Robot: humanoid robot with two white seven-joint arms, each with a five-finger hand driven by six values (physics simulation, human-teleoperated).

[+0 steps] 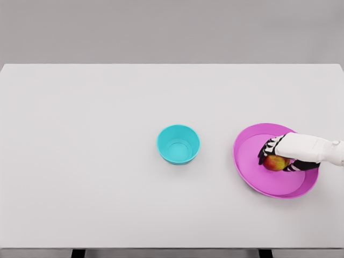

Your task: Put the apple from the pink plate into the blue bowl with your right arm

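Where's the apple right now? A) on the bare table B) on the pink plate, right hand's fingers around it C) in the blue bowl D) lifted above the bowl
B: the apple sits on the pink plate with the right hand curled around it; the blue bowl holds nothing.

This looks like a pretend test room made on a computer: one big white table (107,161) fills the picture, with a plain gray wall (172,29) along the top.
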